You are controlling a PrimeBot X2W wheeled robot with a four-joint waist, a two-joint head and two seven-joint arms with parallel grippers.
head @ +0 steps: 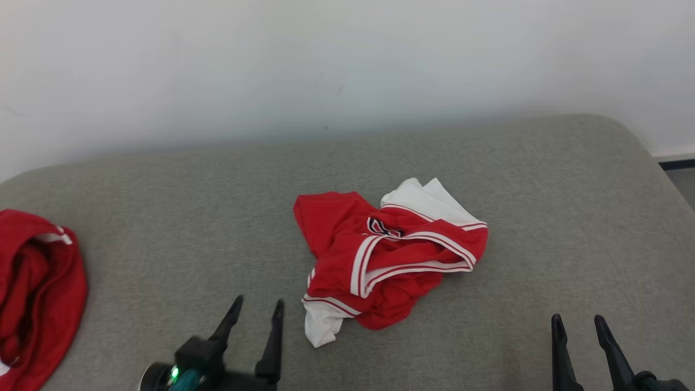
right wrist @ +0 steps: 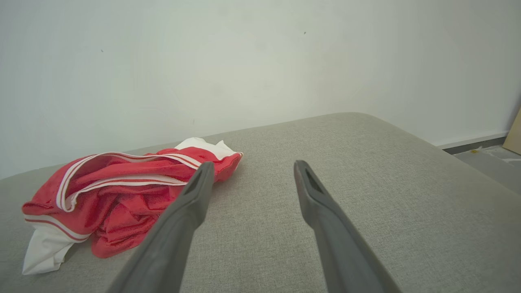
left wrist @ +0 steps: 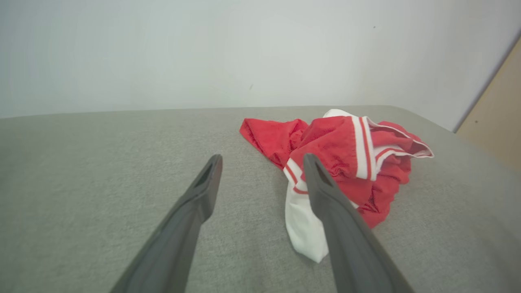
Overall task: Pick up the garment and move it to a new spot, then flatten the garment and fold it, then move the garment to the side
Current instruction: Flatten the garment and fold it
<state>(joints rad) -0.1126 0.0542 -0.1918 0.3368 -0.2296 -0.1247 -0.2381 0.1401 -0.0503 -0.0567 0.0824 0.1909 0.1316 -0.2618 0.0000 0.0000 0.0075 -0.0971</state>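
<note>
Both my hands are empty, fingers spread wide. My left gripper (head: 259,300) hovers low over the grey cushion (head: 163,217), and the crumpled red-and-white garment (head: 388,255) lies just ahead and to its right. My right gripper (head: 577,317) sits well apart, with the garment off to its left. Best bet, I reckon: go in low, pinch deep into the bunched folds, not one loose layer.

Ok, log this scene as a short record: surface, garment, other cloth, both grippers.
surface: grey cushion, white wall behind
task garment: red with white trim, crumpled mid-cushion, not yet flattened or folded
other cloth: second red garment bunched at the cushion's left edge
left gripper: open, empty, beside the task garment's white corner
right gripper: open, empty, apart to its right
</note>
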